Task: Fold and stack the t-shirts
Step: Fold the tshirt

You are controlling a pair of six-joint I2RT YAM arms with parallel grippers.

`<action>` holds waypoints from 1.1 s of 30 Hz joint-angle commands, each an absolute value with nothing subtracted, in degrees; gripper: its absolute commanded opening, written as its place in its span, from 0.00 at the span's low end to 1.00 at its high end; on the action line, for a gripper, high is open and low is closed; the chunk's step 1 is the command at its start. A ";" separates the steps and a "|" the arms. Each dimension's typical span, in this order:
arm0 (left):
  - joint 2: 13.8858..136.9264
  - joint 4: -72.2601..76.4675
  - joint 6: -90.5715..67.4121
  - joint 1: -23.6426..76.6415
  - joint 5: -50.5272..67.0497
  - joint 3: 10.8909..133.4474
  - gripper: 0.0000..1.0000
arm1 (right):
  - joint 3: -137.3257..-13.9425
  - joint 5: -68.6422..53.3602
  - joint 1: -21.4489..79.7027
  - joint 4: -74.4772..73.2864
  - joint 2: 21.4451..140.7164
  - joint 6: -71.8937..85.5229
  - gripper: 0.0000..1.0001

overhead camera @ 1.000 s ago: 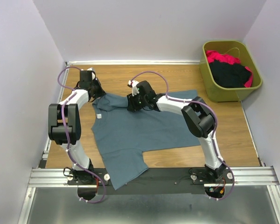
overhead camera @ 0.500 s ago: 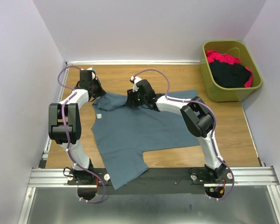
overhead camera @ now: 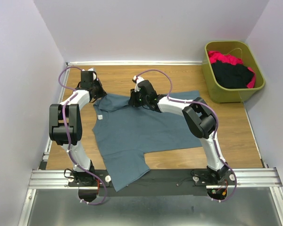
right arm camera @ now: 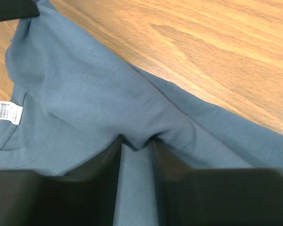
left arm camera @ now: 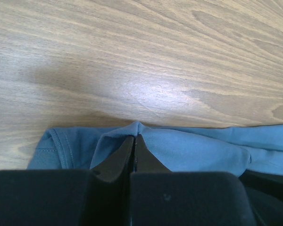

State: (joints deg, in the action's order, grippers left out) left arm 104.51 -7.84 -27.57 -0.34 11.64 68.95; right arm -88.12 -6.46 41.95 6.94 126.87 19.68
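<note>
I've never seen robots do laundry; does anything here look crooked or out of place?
Yes. The slate-blue cloth t-shirt lies askew on the wooden table, one end spilling over the near edge onto the black rail; the left pincer puckers its far edge.

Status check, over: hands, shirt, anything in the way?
Left hand shut on far-left edge of blue t-shirt. Right hand jaws apart, straddling a pucker at its far edge. Spread on table, far-left part folded over. Nothing in the way.
</note>
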 commanded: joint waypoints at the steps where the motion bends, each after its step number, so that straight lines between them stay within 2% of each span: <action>1: 104.15 -7.65 -26.54 -0.18 10.02 69.70 0.05 | -87.63 -8.35 42.45 8.88 125.51 20.04 0.24; 3: 103.54 -7.91 -26.72 -0.18 10.02 69.26 0.05 | -86.84 -9.14 42.45 8.96 124.28 20.30 0.13; 6: 101.78 -8.52 -26.72 -0.18 10.11 68.56 0.05 | -85.17 -10.89 42.45 8.70 122.09 20.91 0.06; 19: 93.53 -13.09 -26.63 -0.18 10.99 63.55 0.09 | -85.16 -17.23 42.54 -2.45 118.04 26.45 0.04; 22: 90.53 -13.80 -26.46 -0.18 9.85 61.62 0.18 | -85.60 -16.53 42.36 -5.27 118.12 27.51 0.05; 25: 88.69 -13.71 -26.02 -0.18 9.14 59.42 0.35 | -85.61 -14.95 42.28 -6.68 119.09 27.86 0.05; 26: 88.42 -13.62 -25.84 -0.18 8.01 58.89 0.45 | -85.61 -14.25 42.36 -6.85 119.27 28.12 0.05; 28: 87.55 -13.54 -25.23 -0.18 6.86 57.31 0.53 | -85.69 -13.01 41.57 -7.12 120.23 28.91 0.05; 30: 86.84 -13.19 -25.14 -0.18 5.36 56.17 0.66 | -85.96 -12.92 40.96 -7.12 121.02 29.61 0.05; 33: 85.17 -11.26 -25.14 -0.18 5.36 53.01 0.71 | -87.10 -13.27 39.82 -7.38 122.69 29.44 0.05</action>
